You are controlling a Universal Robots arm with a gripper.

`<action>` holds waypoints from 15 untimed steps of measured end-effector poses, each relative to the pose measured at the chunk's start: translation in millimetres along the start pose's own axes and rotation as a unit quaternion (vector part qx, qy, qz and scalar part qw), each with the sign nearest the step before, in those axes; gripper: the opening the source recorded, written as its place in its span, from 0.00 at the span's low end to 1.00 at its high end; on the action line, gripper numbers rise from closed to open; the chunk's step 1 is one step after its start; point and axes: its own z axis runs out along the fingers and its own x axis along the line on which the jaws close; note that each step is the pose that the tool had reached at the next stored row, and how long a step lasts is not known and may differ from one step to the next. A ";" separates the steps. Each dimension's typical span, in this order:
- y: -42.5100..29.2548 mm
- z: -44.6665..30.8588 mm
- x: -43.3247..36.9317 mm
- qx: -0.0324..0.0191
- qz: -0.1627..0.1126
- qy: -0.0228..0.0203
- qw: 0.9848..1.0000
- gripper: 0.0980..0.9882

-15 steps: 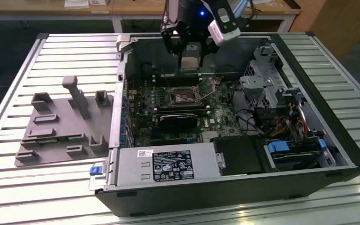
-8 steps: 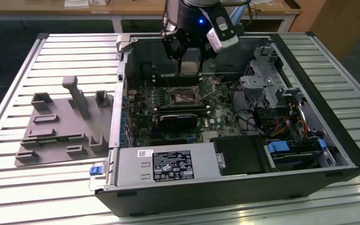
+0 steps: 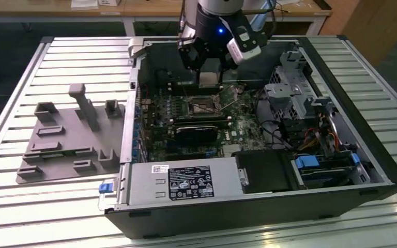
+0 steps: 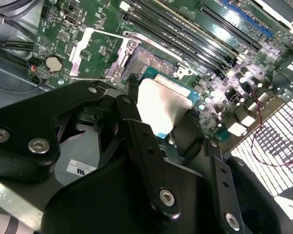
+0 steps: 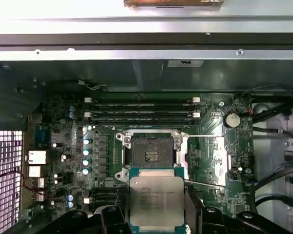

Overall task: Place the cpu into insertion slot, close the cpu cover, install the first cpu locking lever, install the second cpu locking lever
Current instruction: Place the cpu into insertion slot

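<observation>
Robot gripper (image 3: 210, 77), jaws clamped on the cpu (image 5: 156, 202), holds it just at twelve o'clock of the open insertion slot (image 5: 151, 155) in the exterior view; placing is in hand and likely calls for squaring the chip over the socket.

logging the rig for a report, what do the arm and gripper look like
The arm has a silver-grey cylindrical wrist above a black collar with a small blue light. A white-and-black box is mounted on its side, and dark cables loop beside it. The gripper is black, with jointed link fingers held by silver screws.
</observation>
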 end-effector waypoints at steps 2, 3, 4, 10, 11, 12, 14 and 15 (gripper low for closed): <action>-0.3 3.3 -0.1 0.000 0.000 0.000 1.000 0.49; -0.3 4.1 -0.1 0.000 0.003 -0.001 1.000 0.49; -0.4 4.7 -0.1 0.000 0.009 -0.001 1.000 0.49; -0.7 7.6 -0.1 0.000 0.062 -0.006 0.998 0.49; -0.7 8.1 -0.1 -0.001 0.071 -0.007 0.997 0.49; -0.7 8.6 -0.1 -0.001 0.080 -0.008 0.997 0.49; -0.8 9.8 -0.2 -0.001 0.098 -0.009 0.995 0.49; -0.9 10.4 -0.2 -0.001 0.107 -0.010 0.994 0.49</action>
